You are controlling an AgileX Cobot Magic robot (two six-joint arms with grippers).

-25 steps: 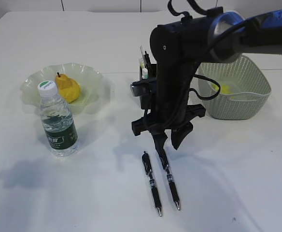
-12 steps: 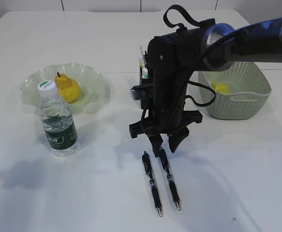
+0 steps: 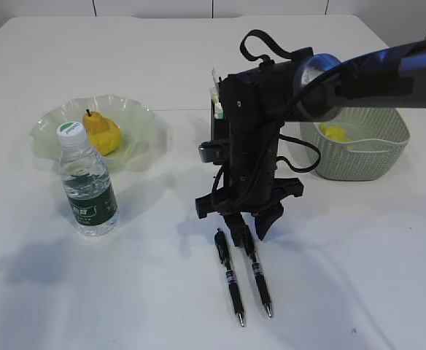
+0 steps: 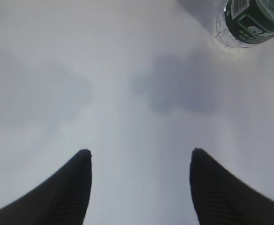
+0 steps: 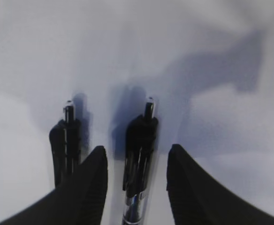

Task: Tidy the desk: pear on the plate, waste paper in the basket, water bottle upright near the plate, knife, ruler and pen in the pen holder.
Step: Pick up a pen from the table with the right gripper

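Right hand (image 3: 246, 227) lowered since a second ago, now low over the upper end of the right-hand pen (image 3: 257, 271), fingers spread and straddling its clip end in the right wrist view; not yet pinching. Second pen (image 3: 229, 277) just outside one finger, lying parallel on the surface (image 3: 359, 277). Judged: pick-up about to begin, pens the last items outstanding.

Left hand (image 4: 139, 187) spread, empty, above bare surface near the water bottle (image 3: 87, 182), which stands upright beside the plate (image 3: 144, 120) carrying the pear (image 3: 102, 133).

Pen holder (image 3: 217, 109) mostly hidden behind the arm; contents unclear, knife and ruler not identifiable. Basket (image 3: 359, 157) partly cut off by the arm; yellow item inside indistinct.
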